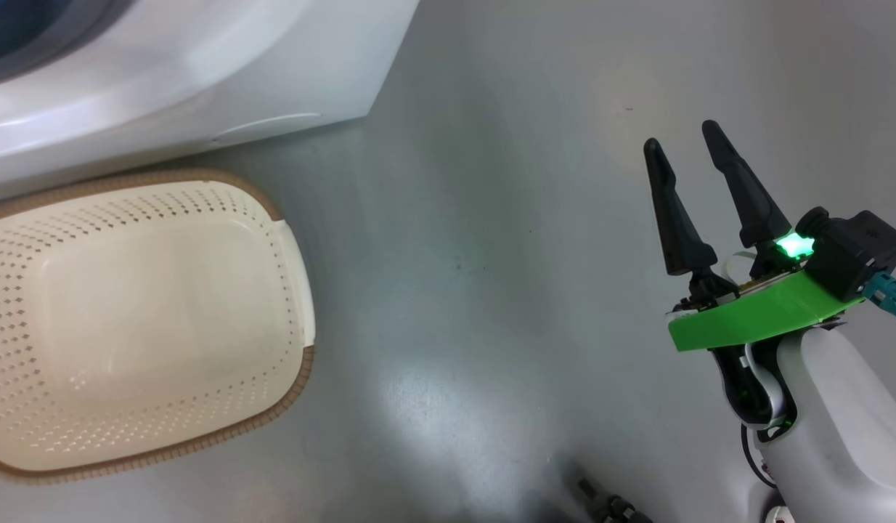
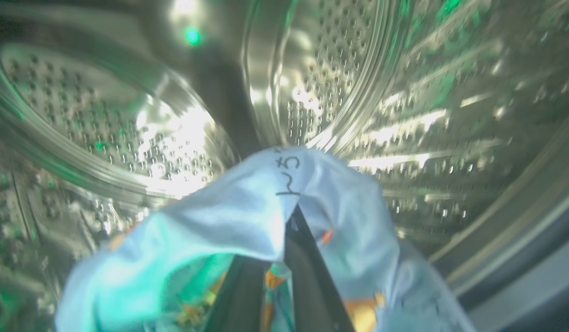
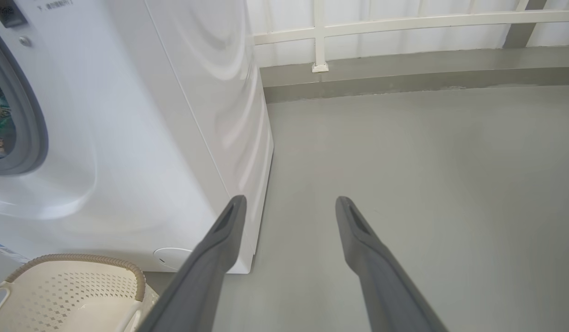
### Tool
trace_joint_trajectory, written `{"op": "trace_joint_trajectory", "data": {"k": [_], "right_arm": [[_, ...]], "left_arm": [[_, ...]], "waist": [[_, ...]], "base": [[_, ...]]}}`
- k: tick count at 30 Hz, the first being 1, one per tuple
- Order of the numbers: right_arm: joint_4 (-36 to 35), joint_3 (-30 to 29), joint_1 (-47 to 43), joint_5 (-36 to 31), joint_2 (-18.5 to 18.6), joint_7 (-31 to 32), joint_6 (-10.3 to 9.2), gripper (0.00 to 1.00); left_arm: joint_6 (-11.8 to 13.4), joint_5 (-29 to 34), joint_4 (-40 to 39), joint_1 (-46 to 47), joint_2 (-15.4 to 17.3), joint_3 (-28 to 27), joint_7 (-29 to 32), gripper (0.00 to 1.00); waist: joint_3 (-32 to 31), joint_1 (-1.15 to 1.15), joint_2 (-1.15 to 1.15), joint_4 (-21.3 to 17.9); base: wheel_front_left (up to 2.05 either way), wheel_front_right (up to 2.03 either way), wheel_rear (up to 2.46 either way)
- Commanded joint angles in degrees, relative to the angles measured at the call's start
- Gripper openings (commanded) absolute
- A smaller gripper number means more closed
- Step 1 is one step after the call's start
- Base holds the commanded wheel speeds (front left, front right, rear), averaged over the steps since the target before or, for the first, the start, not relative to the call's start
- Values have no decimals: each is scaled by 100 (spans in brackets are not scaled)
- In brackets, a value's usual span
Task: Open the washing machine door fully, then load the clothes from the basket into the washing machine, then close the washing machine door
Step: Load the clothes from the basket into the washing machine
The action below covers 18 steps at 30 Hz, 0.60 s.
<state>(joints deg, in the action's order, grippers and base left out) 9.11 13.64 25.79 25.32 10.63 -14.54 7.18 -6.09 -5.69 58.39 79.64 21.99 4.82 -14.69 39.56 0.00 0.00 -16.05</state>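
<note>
Reaching deep into the washing machine's (image 1: 201, 65) steel drum (image 2: 340, 69), the left gripper (image 2: 290, 220) is wearing the light blue garment (image 2: 238, 212) with its orange prints draped over both dark fingers. The fingers are standing close together, cloth showing between them, but the fabric is hiding the tips, so it cannot be told whether they are pinching the garment or letting it go. Outside, the right gripper (image 1: 682, 138) is hanging over the grey floor (image 1: 491, 254) well apart from the machine, its fingers spread wide and holding nothing. The basket (image 1: 128, 178) is sitting on the floor just before the machine's front, its perforated inside looking bare as far as the head view takes it in.

The loading step appears to be nearing its end, with the garment inside the drum but not yet lying free. The next move is likely calling for the left fingers to part fully so the cloth drops, then for a straight withdrawal that is not dragging fabric back over the opening, before the washing machine door is swung shut.
</note>
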Motion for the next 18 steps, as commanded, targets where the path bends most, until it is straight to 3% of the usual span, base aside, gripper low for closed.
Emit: {"op": "trace_joint_trajectory", "data": {"k": [1, 8, 18], "right_arm": [[-106, 63, -67, 73, 53, -46, 31, 100], [-99, 69, -92, 66, 87, -46, 31, 100], [-92, 74, -121, 63, 131, -46, 31, 100]], "left_arm": [[-34, -80, 216, 71, 201, -20, -8, 100], [-89, -120, 1133, 412, 136, 151, 252, 100], [-117, -376, 1379, 407, 51, 120, 97, 100]], "waist": [[-38, 0, 0, 30], [-144, 0, 0, 84], [-293, 0, 0, 146]], "base": [[0, 0, 0], [0, 0, 0], [0, 0, 0]]}}
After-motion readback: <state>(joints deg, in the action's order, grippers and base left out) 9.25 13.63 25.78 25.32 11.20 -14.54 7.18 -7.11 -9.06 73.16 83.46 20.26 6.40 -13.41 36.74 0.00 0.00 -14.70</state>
